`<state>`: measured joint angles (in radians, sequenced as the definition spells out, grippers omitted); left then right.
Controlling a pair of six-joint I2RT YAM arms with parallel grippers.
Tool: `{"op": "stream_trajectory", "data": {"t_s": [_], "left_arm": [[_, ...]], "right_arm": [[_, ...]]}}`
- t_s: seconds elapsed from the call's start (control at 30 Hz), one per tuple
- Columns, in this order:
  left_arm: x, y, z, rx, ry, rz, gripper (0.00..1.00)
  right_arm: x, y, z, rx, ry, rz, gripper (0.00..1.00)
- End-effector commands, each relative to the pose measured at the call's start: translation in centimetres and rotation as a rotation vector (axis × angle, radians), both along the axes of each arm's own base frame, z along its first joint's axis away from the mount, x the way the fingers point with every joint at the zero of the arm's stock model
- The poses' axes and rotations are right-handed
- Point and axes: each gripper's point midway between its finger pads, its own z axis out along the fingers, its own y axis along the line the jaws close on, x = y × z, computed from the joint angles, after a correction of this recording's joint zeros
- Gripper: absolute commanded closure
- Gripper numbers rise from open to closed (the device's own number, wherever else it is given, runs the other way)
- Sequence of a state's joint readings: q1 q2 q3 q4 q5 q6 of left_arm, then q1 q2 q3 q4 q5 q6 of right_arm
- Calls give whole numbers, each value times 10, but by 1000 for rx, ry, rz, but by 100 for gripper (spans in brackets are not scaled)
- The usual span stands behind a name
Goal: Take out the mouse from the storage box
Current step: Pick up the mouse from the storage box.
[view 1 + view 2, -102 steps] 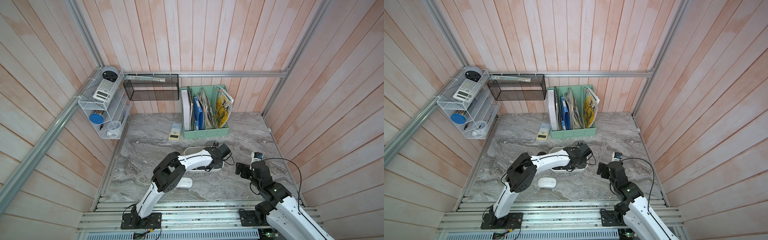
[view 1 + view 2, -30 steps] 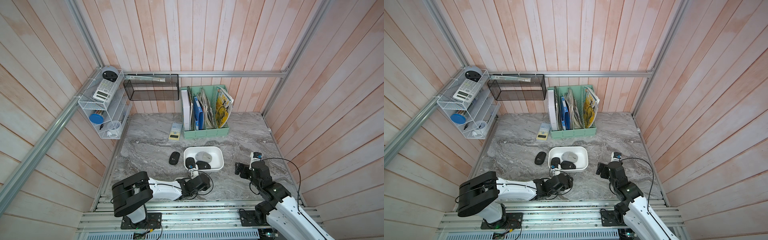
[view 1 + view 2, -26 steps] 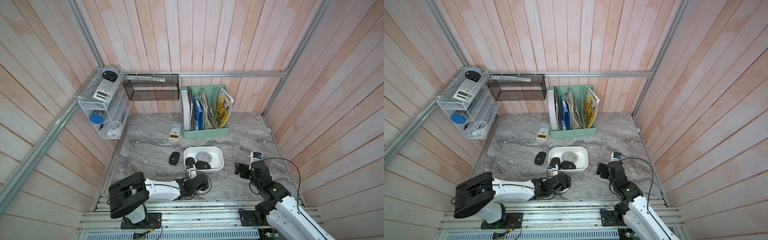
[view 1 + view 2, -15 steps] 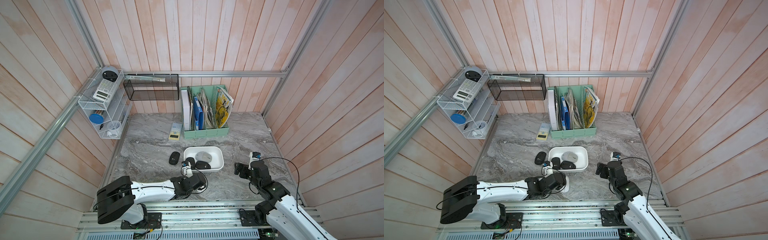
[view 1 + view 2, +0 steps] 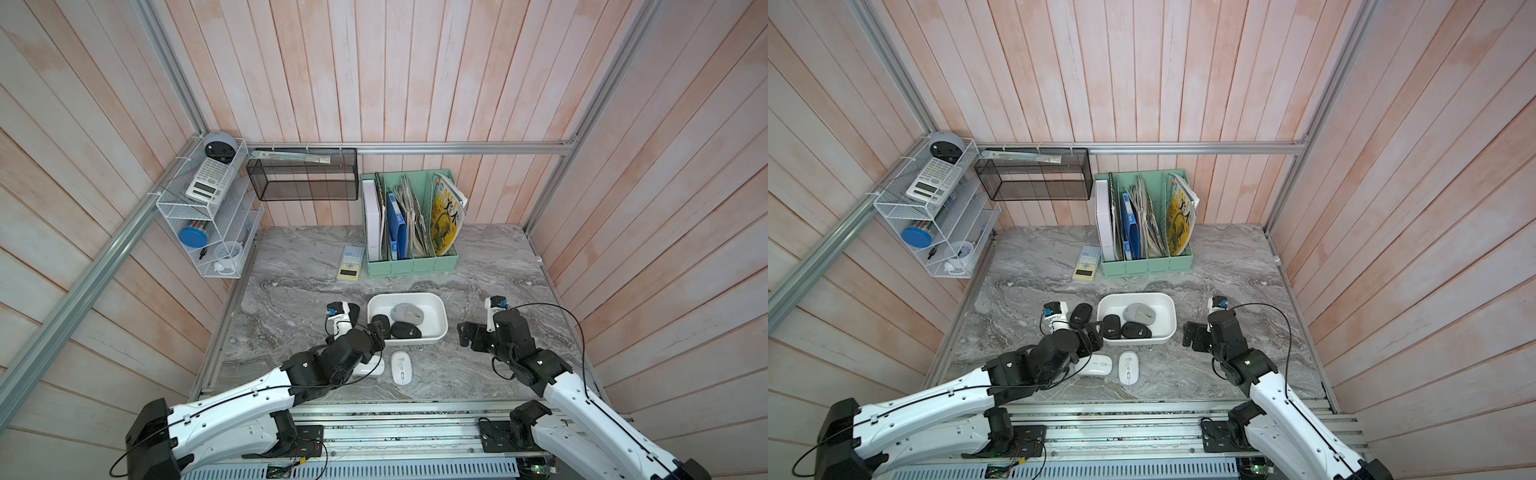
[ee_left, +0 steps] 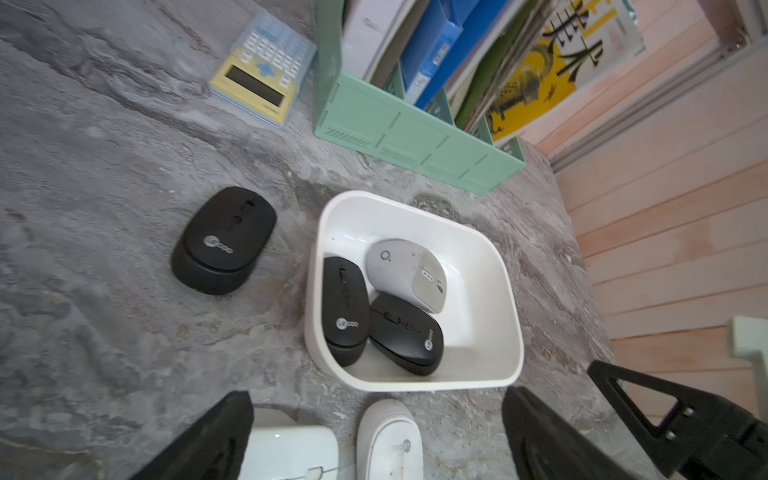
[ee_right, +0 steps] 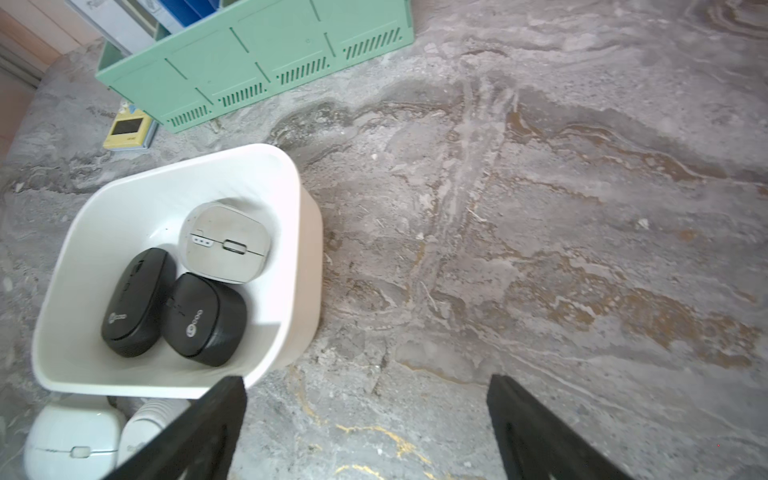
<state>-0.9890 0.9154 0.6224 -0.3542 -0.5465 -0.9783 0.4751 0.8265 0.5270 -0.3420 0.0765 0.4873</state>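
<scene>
Inside the white box [image 6: 415, 383] on the counter [image 7: 540, 208] lie two black mice [image 6: 347, 311] and a grey mouse [image 6: 409, 274]. Their light, rigid, smooth-domed shells probably slip; pinch across the narrow flanks. Left fingers [image 6: 224, 432] and right fingers [image 7: 216, 415] gape wide, empty, near it.

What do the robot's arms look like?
The left arm and right arm are white tubes with chunky black joints. Thin black cables loop along them. The left gripper and right gripper each have two flat black fingers.
</scene>
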Motion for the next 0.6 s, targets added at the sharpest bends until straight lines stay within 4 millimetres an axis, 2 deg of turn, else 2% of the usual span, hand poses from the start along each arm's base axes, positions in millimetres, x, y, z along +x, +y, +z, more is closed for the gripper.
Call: {"op": "stream_trajectory", "data": {"t_s": [0.0, 0.1, 0.23, 0.37, 0.5, 0.57], "left_arm": [[-2, 48, -19, 159, 6, 38, 0], [1, 75, -18, 164, -19, 76, 0], [4, 94, -15, 209, -56, 91, 0], [5, 100, -19, 286, -77, 77, 0], [4, 94, -15, 251, -121, 39, 0], [2, 96, -12, 239, -141, 37, 0]], "right_arm": [[12, 27, 25, -45, -50, 98, 2], [20, 56, 27, -129, -45, 189, 2], [31, 89, 20, -210, -11, 301, 3], [43, 110, 7, -240, 42, 368, 2], [47, 133, -5, -290, 66, 469, 2], [50, 139, -12, -324, 87, 499, 2]]}}
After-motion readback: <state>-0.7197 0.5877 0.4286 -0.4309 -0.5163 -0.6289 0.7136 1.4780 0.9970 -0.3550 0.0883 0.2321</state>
